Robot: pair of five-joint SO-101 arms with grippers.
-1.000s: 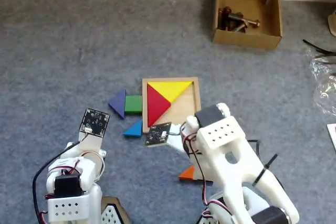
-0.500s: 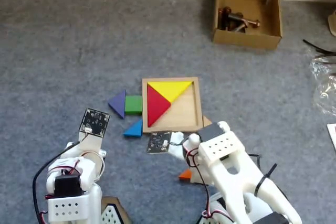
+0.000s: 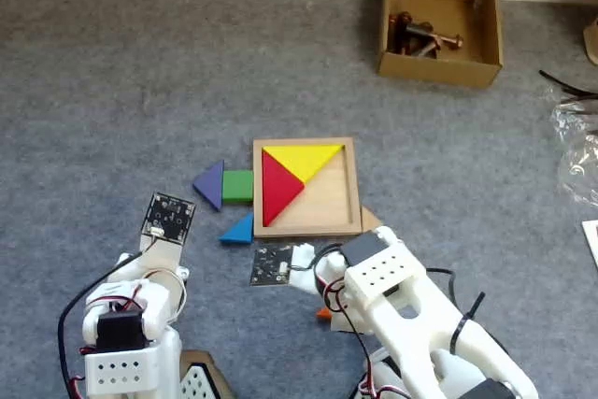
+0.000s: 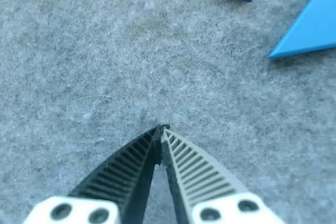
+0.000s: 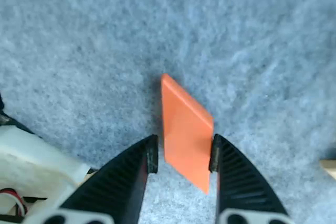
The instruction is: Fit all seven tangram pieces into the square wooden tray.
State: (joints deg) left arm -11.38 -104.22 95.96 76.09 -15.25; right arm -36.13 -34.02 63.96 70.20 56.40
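The right gripper (image 5: 183,156) sat on the arm side of the tray (image 3: 354,195), jaws narrowly apart and astride the orange piece (image 5: 186,132), which lay flat on the carpet. The left gripper (image 4: 160,129) was fully closed and empty, off the tray's left near corner. The yellow triangle (image 3: 302,158) and red triangle (image 3: 278,189) lay inside the tray, the green square (image 3: 237,186), purple triangle (image 3: 210,184) and blue triangle (image 3: 240,229) just left of it, and a tan piece (image 3: 370,220) at its right near corner.
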